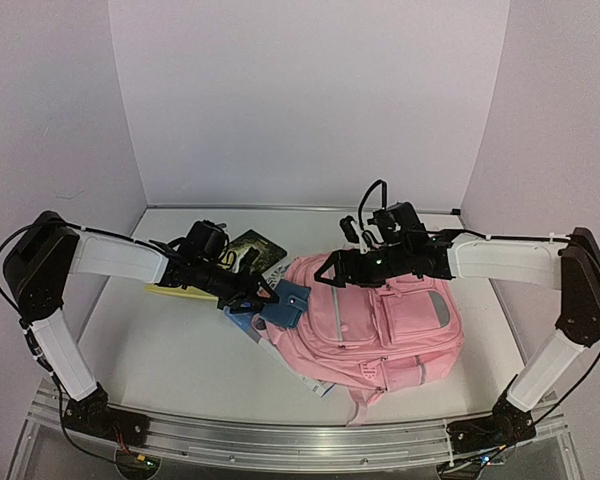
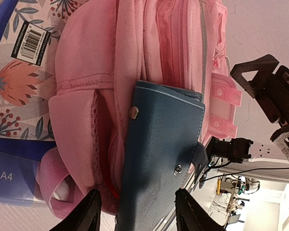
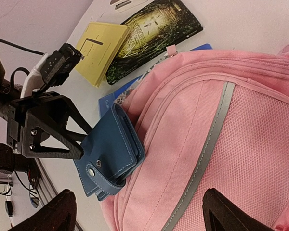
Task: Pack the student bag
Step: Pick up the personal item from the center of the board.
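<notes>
Student bag (image 1: 380,320): pink, lying flat on the table (image 1: 180,360), right of centre, straps toward the near edge.
Blue wallet (image 2: 159,154): with 2 snap studs, leaning on the bag's left end, 1 end up on the pink fabric beside a zip seam.
Left gripper (image 2: 135,214): unclenched; its 2 fingers stand either side of the wallet's lower end, and pink shows in a gap between 1 finger and the wallet.
Right gripper (image 3: 144,214): spread wide, grasping nothing, hovering over the bag's grey-striped front just right of the wallet, apart from it.
Under the bag: a blue floral pad (image 2: 19,62) with a barcode sticker, its edge sticking out at the bag's left.
Behind the left arm: a yellow notebook (image 3: 103,50) touching a dark book (image 3: 154,33) with a maze-like cover, both flat on the table near the bag's far corner.
In the way: the wallet and the left fingers crowd the bag's left end.
</notes>
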Robot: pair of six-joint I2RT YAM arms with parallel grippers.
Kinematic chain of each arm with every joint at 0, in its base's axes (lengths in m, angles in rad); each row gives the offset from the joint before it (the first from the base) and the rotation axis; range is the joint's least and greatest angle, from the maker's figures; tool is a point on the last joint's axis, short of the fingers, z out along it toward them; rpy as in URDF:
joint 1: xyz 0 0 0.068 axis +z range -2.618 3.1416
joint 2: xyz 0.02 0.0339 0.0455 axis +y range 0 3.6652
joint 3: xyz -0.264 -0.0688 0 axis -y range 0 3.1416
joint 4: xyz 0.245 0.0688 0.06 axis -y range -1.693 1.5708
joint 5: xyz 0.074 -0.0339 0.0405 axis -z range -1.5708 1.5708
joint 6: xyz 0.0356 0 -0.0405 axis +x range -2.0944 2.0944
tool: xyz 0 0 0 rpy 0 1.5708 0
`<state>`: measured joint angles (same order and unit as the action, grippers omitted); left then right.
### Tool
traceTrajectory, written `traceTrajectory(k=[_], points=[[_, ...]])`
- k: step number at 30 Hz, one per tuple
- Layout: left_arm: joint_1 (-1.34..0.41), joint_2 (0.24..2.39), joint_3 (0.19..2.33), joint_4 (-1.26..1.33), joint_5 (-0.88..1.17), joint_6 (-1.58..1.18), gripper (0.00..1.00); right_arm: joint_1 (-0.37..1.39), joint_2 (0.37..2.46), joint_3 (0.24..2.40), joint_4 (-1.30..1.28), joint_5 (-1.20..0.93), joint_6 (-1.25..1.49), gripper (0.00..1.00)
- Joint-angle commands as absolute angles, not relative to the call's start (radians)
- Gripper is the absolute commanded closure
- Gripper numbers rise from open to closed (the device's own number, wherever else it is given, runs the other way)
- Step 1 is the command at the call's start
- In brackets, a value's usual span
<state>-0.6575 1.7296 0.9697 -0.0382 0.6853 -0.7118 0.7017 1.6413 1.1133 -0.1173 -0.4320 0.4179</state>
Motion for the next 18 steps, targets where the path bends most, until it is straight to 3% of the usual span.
traceTrajectory(k=[1,12,18], points=[[-0.658,1.684,0.936,-0.037,0.677,-0.759,0.48,0.701,1.649,1.131,-0.103,-0.434,0.407,0.1],[-0.661,1.711,0.927,0.088,0.779,-0.811,0.55,0.701,1.657,1.129,-0.089,-0.44,0.42,0.11],[-0.668,1.715,0.933,0.13,0.83,-0.819,0.63,0.702,1.63,1.114,-0.084,-0.44,0.427,0.11]])
